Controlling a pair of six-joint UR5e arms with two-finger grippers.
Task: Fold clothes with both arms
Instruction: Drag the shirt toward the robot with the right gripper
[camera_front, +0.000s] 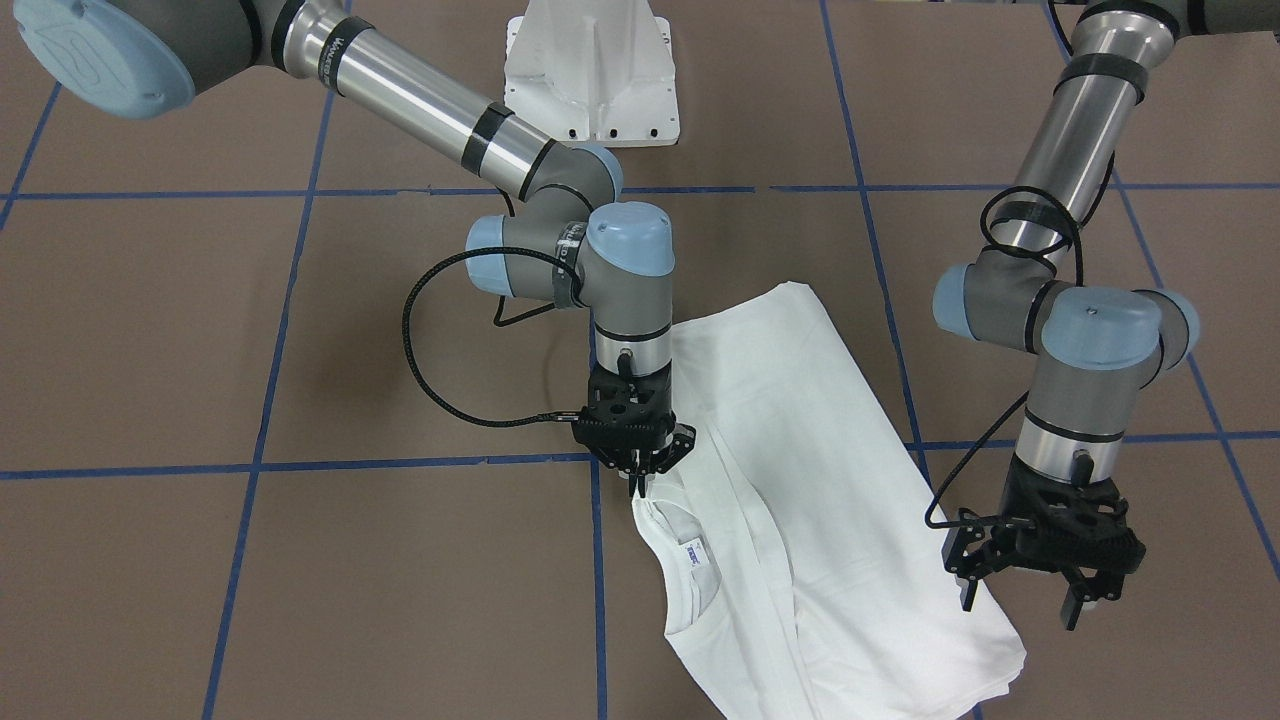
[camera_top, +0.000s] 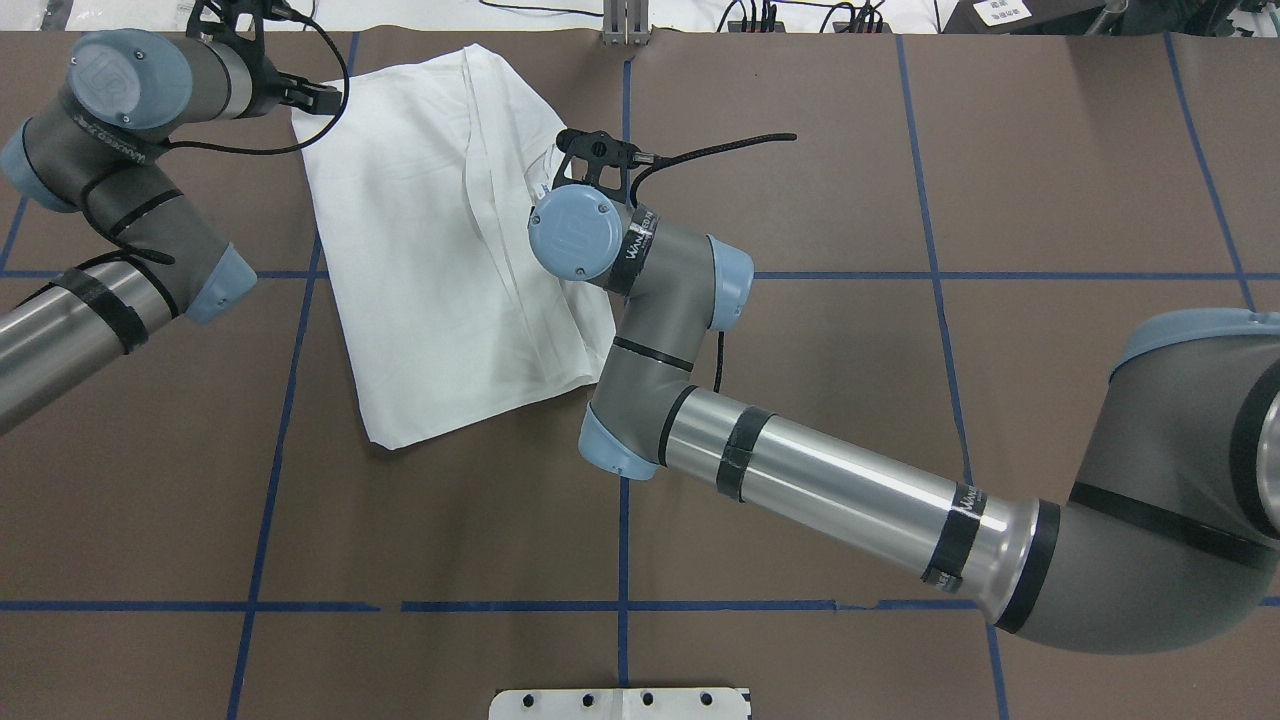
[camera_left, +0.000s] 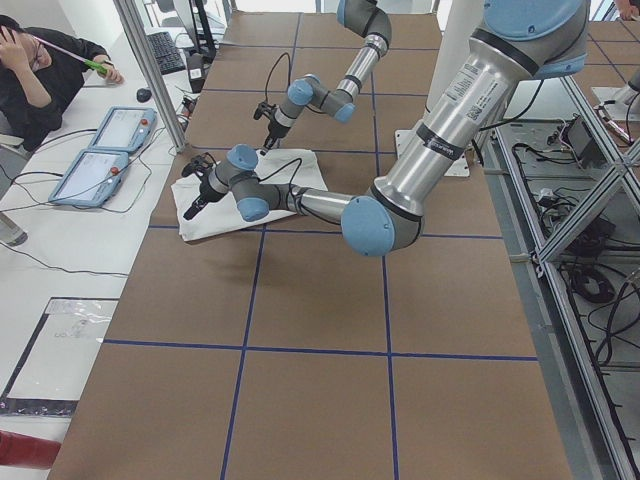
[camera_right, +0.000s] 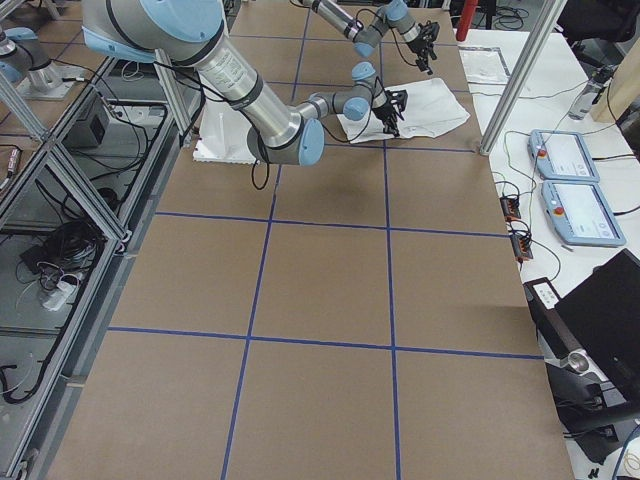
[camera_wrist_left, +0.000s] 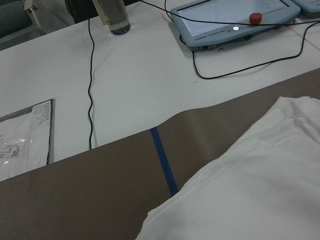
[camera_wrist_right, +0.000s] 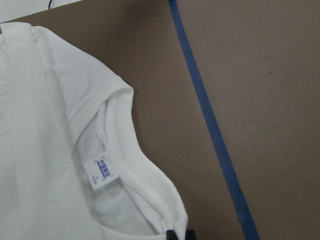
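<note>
The white T-shirt (camera_front: 830, 480) lies folded lengthwise on the brown table, its ribbed neck and small label (camera_front: 695, 556) facing up; the black text is hidden. My right gripper (camera_front: 638, 484) is shut on the neck's rim, and its fingertips (camera_wrist_right: 176, 234) show at the collar edge in the right wrist view. My left gripper (camera_front: 1020, 598) is open and empty, just above the shirt's edge near a corner. In the overhead view the shirt (camera_top: 430, 260) lies at the far left, the left gripper (camera_top: 305, 95) by its corner. The left wrist view shows the shirt (camera_wrist_left: 250, 190) but no fingers.
The white metal pedestal (camera_front: 595, 75) stands at the robot's side of the table. Blue tape lines (camera_front: 300, 466) cross the brown surface. Beyond the table's far edge is a white desk with teach pendants (camera_wrist_left: 225, 20) and cables; a person (camera_left: 40, 70) sits there.
</note>
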